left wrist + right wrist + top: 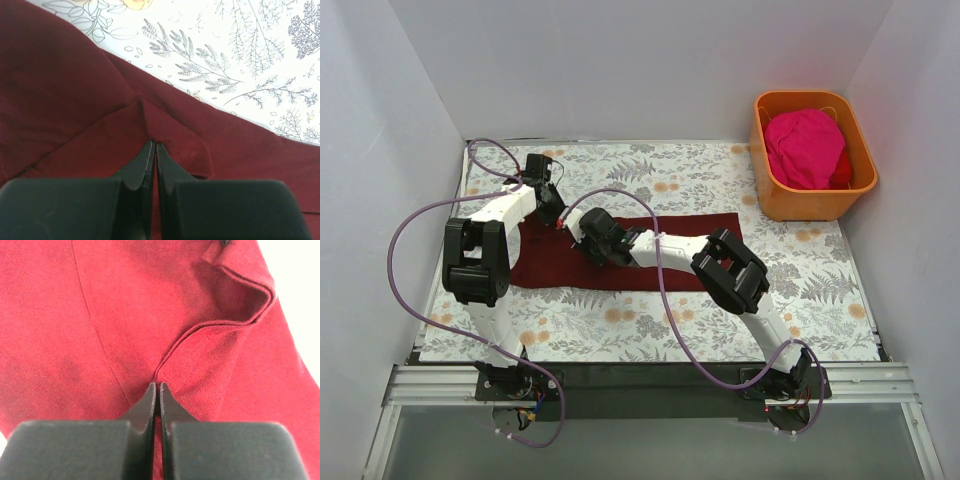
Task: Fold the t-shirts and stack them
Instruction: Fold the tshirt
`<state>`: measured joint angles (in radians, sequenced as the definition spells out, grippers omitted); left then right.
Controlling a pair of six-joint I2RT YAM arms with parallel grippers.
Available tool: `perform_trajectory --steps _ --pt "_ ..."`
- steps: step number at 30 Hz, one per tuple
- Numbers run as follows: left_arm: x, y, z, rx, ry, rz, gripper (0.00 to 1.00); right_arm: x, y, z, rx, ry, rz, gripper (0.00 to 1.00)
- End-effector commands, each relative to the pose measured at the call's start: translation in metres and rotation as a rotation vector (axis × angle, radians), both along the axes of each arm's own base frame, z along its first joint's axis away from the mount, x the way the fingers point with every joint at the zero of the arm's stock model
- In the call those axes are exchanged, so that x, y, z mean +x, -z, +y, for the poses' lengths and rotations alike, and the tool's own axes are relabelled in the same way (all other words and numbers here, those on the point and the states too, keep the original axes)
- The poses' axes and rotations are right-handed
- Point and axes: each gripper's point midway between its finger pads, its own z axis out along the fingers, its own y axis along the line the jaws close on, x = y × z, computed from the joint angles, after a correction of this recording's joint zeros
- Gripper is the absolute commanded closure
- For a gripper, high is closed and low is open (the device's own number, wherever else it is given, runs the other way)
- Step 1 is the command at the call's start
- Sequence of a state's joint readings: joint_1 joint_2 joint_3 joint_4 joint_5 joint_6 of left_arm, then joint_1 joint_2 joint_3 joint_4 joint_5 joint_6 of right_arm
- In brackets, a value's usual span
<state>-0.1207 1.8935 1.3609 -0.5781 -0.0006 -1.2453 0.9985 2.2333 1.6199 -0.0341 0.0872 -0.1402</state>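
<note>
The dark maroon t-shirt [545, 268] lies as a long folded strip across the middle of the floral table cover. My left gripper [558, 222] is at the strip's far left edge, shut on a pinched fold of the maroon cloth [75, 100]; its tip [154, 146] meets a raised crease. My right gripper [582, 236] is just right of it, shut on the same shirt [125, 315] beside a hemmed edge, tip [158, 386] in the cloth. The magenta-pink t-shirt [807, 148] sits crumpled in the tub.
An orange plastic tub [761, 172] stands at the far right corner. The floral table cover [670, 175] shows around the shirt. White walls close in the left, back and right sides. Purple cables loop over both arms.
</note>
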Motion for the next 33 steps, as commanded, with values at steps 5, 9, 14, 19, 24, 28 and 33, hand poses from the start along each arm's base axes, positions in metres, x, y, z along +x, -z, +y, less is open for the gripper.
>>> perform_trajectory --steps 5,9,14,19,24,28,33 --pt "0.016 -0.016 0.011 0.066 0.01 -0.019 1.0 0.004 -0.042 -0.014 0.045 -0.018 -0.051 0.99" --pt "0.017 -0.021 0.018 0.105 0.021 -0.003 1.0 0.003 -0.055 -0.021 0.066 -0.033 -0.053 0.99" --pt "0.013 -0.025 0.028 0.164 0.026 0.037 1.0 -0.002 -0.064 -0.026 0.082 -0.048 -0.052 0.99" --pt "0.005 -0.032 0.038 0.217 0.023 0.08 1.0 -0.011 -0.066 -0.023 0.103 -0.086 -0.026 0.99" --pt "-0.005 -0.034 0.042 0.232 0.028 0.12 1.0 -0.022 -0.063 -0.019 0.12 -0.13 0.017 0.99" --pt "-0.017 -0.026 0.044 0.246 0.034 0.176 1.0 -0.03 -0.059 -0.017 0.131 -0.16 0.049 0.99" --pt "-0.03 -0.014 0.044 0.243 0.031 0.215 1.0 -0.032 -0.045 -0.019 0.111 -0.163 0.071 0.99"
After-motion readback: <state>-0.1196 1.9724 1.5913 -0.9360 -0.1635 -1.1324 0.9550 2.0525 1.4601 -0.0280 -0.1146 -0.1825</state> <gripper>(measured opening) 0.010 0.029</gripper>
